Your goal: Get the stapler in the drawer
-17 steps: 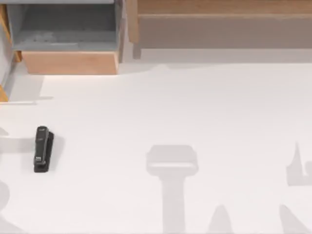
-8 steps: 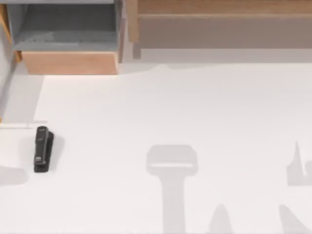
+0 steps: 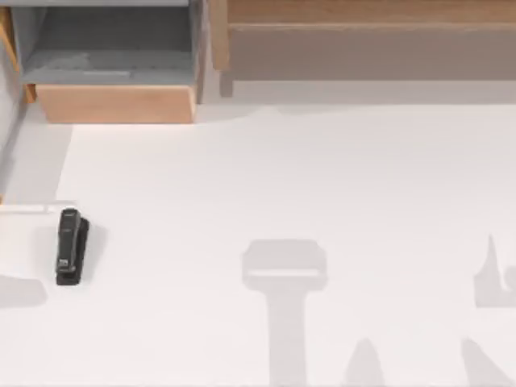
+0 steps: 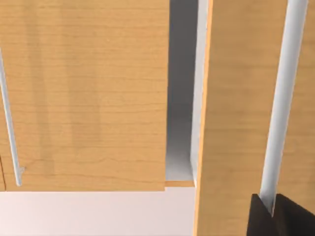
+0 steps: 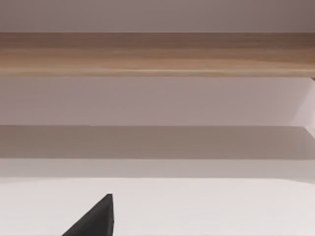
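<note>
One small, narrow black stapler with pale label marks lies on the white table at the left of the top view, a little below mid-height, its long axis running up and down the frame. One box-shaped drawer with grey inner walls and a light tan wooden front panel stands pulled out at the upper left of that view, well apart from the stapler. One wide brown-wood shelf unit spans the upper right. In the left wrist view, tan wood panels with thin metal handles sit close ahead, and a dark finger shows at the lower right. In the right wrist view, one dark fingertip shows at the lower edge. Whether either pincer is spread or pressed together, I cannot tell.
</note>
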`<move>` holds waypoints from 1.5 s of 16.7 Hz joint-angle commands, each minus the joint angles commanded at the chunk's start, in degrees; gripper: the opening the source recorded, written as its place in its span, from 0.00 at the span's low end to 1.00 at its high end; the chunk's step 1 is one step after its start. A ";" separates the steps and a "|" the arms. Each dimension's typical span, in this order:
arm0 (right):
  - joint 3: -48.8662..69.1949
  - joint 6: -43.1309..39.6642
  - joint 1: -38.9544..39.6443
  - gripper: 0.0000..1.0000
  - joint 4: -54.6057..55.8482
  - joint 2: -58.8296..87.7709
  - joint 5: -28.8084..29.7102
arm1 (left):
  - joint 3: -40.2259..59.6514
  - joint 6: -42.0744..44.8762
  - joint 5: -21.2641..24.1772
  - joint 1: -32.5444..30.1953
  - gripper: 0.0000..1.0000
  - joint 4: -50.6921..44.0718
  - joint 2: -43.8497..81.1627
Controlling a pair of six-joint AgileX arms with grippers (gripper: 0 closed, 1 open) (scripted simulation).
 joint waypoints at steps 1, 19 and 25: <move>0.00 0.00 0.00 1.00 0.00 0.00 0.00 | 0.00 0.00 0.00 0.00 0.38 0.00 0.00; 0.00 0.00 0.00 1.00 0.00 0.00 0.00 | -0.09 0.03 0.14 0.09 1.00 0.12 -0.05; 0.00 0.00 0.00 1.00 0.00 0.00 0.00 | -2.80 0.15 2.29 2.23 1.00 1.71 -0.99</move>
